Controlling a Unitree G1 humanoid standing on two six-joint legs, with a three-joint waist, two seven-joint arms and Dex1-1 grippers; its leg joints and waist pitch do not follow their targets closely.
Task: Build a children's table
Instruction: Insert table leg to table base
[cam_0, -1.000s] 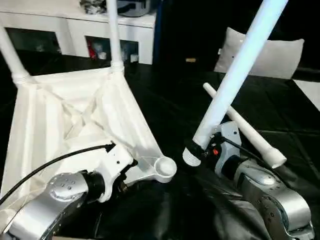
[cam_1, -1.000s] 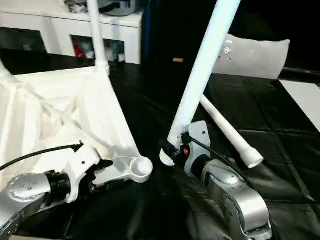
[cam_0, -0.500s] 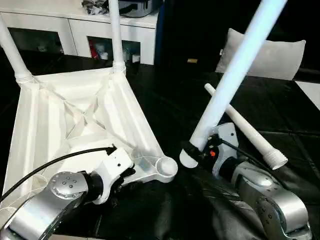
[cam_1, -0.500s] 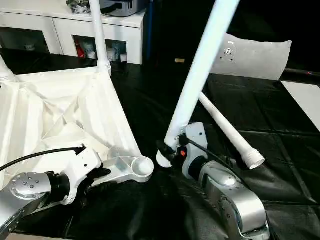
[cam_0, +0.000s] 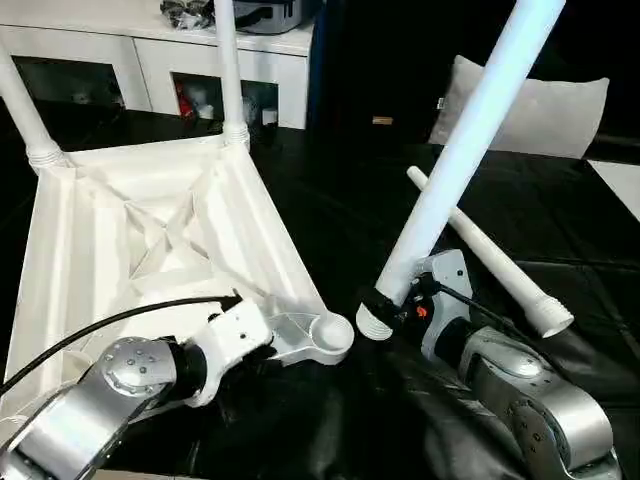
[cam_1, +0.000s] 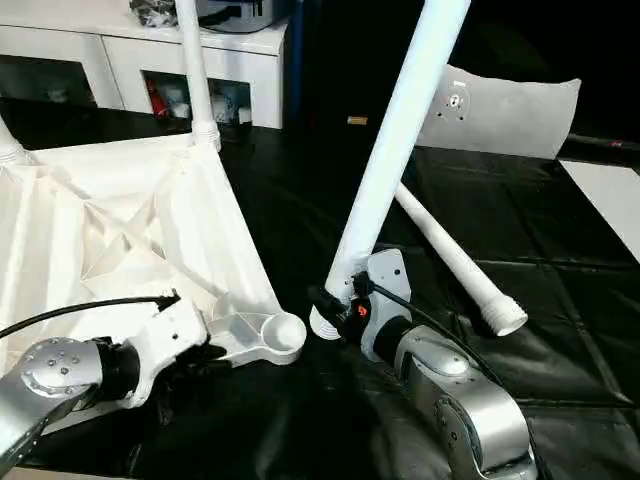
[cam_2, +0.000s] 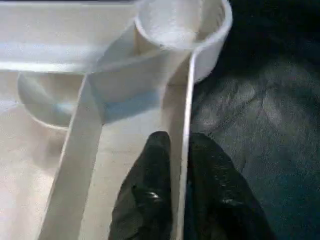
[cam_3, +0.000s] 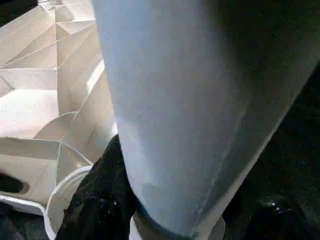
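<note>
Two legs (cam_0: 228, 70) already stand upright in the far corner sockets of the top (cam_0: 120, 230), which lies ribbed side up on the black worktop (cam_0: 340, 200), toward the robot's left. A third leg (cam_0: 465, 150) is clenched near its thick end in the right hand (cam_0: 400, 300) and slants up and away to the right, its ringed end hanging just beside the near empty socket (cam_0: 330, 335) — close, but not over it. A fourth leg (cam_0: 490, 255) lies loose on the worktop behind the right arm, and a pale cushion (cam_0: 530, 110) sits farther back.

The left hand (cam_2: 181, 165) is pinching a thin rim wall of the top just behind that empty socket; one finger sits on each side of the wall, so the top looks braced.

The step in hand seems to be fitting the third leg. The next move likely calls for bringing the leg's end across over the socket, tipping the leg upright so it lines up with the bore, then pressing it down while the left hand steadies the top.
</note>
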